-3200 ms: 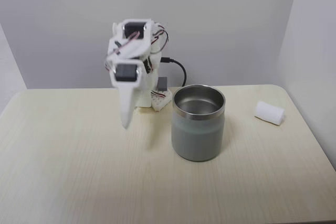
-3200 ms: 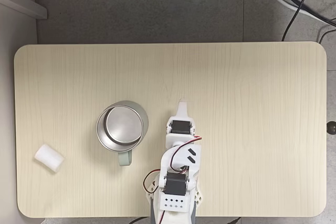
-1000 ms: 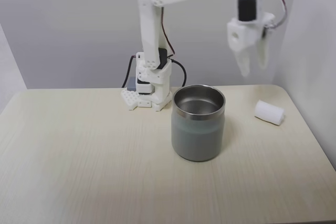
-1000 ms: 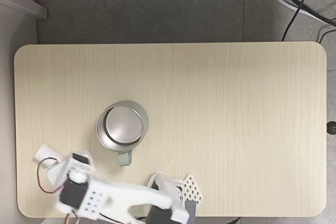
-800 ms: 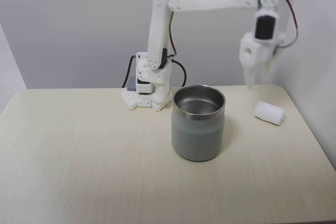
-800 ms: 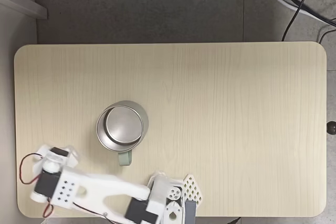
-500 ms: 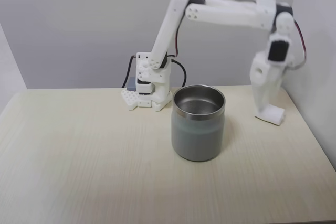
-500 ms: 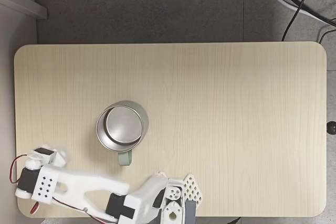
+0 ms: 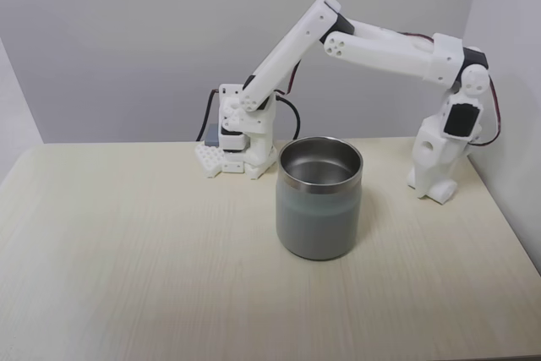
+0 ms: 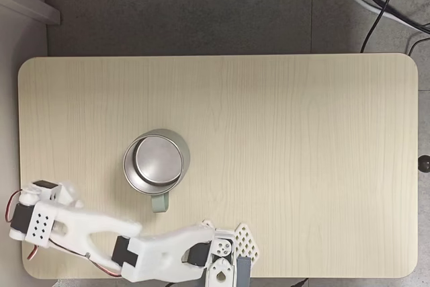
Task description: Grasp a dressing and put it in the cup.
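White plastic gripper (image 9: 433,193) is lowered onto the small white dressing roll (image 9: 443,190), right of the steel cup (image 9: 319,199); whether it grips, I cannot tell.

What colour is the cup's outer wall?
Matte grey-green below a shiny steel rim; the cup shows this best in the fixed view from the side.

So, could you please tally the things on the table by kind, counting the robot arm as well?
cup: 1
dressing: 1, largely covered by the arm's end
robot arm: 1
Total: 3
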`<state>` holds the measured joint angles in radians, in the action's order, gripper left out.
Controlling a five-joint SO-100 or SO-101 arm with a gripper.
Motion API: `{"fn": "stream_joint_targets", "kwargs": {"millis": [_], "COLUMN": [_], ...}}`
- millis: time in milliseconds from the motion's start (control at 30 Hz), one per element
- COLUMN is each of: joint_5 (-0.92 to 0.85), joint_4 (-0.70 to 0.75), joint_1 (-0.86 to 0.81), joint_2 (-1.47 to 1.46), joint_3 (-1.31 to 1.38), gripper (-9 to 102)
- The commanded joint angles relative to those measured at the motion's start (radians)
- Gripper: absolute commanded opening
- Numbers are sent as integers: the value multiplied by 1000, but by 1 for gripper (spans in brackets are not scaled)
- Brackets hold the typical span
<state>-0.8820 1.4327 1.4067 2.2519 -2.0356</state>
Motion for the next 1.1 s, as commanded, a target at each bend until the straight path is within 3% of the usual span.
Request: {"fn": "stream_joint_targets", "kwargs": {"millis": [0, 67, 367, 900, 1067], "joint_5": [11, 23, 64, 121, 144], "joint_4": [-11, -12, 11, 202, 256], "joint_1": [-2, -2, 6, 26, -43], "joint_2": [-2, -14, -184, -779, -904], "joint_3": [-31, -35, -28, -44, -44], "gripper": [7, 0, 0, 0, 0]}}
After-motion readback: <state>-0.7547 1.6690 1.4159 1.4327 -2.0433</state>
